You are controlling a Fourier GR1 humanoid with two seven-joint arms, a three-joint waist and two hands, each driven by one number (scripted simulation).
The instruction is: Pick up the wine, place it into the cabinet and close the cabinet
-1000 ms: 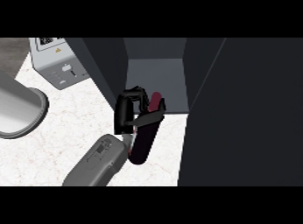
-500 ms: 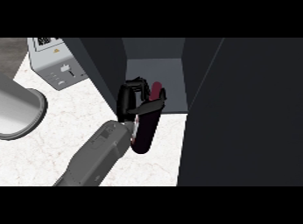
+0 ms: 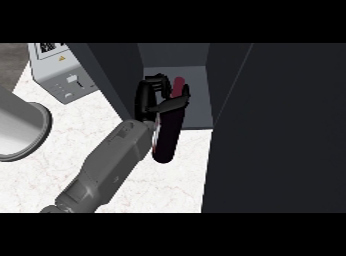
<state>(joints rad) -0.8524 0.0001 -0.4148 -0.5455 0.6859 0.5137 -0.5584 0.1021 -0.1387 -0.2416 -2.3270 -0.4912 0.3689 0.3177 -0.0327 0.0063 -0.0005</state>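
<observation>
Dark wine bottle [image 3: 167,135] partly hidden by hand [image 3: 152,97], neck end inside cabinet [image 3: 176,65]

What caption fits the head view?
Hand curled round the wine bottle, its neck end inside the open cabinet.

The wine bottle [image 3: 168,125] lies in the hand [image 3: 152,97], its neck inside the cabinet [image 3: 183,85]; the appliance [image 3: 61,72] sits at ten o'clock.

One grey forearm rose from the lower edge, slanting up and to the right. Its black hand [image 3: 152,97] was at the top of the arm, fingers curled and thumb stretched rightward, clasping the wine bottle [image 3: 168,131]. The other hand was out of view.
</observation>
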